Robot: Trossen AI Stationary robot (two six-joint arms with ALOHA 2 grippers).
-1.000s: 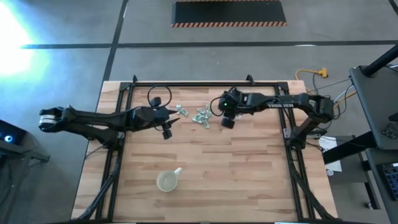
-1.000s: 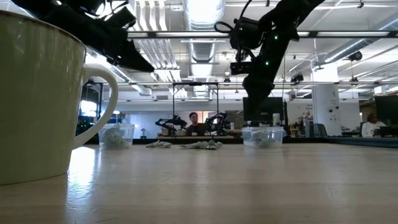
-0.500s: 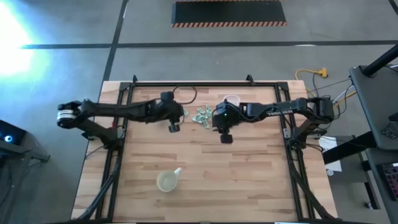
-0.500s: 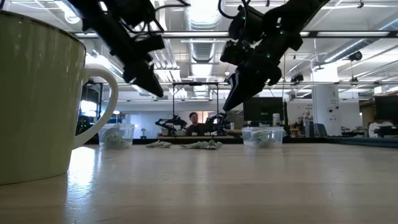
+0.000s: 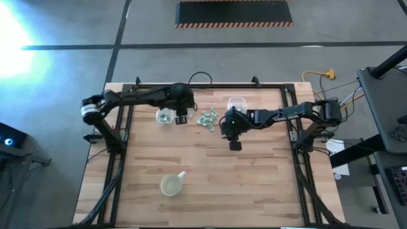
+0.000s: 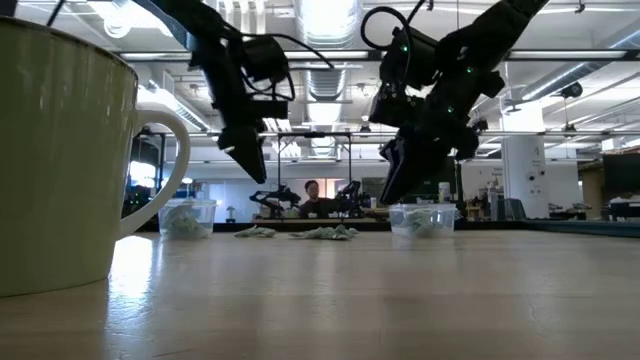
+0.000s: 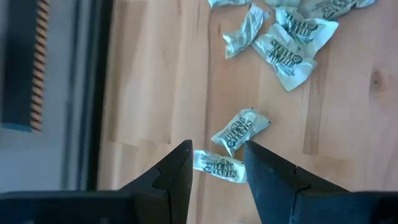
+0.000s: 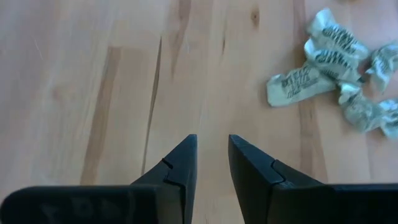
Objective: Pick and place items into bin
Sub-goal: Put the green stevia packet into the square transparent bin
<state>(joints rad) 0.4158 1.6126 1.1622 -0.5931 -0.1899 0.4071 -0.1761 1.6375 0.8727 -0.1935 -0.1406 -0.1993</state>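
Observation:
Several small pale green wrapped items (image 5: 206,119) lie heaped on the wooden table (image 5: 254,184) near its far middle; they also show in the low view (image 6: 322,233). Two loose items (image 7: 239,129) lie left of the heap. My left gripper (image 5: 184,116) hangs open above them, tipped downward. One item (image 7: 217,167) shows on the table between its fingertips, untouched. My right gripper (image 5: 226,130) hovers just right of and nearer than the heap (image 8: 323,62), narrowly open, with bare wood under it. In the low view both grippers, left (image 6: 250,165) and right (image 6: 392,188), are clear of the table.
Two clear containers with greenish contents stand on the table, one left of the heap (image 5: 165,116) and one to the far right of it (image 5: 236,103). A yellowish cup with a handle (image 5: 172,185) stands near the front edge. A black frame (image 5: 210,85) rims the table.
My left gripper has swung toward the table's right and far side, tipping downward, and now stands over the loose items. My right gripper has come toward the near edge and sunk, tipping further down and leaving its container uncovered. The items have not moved.

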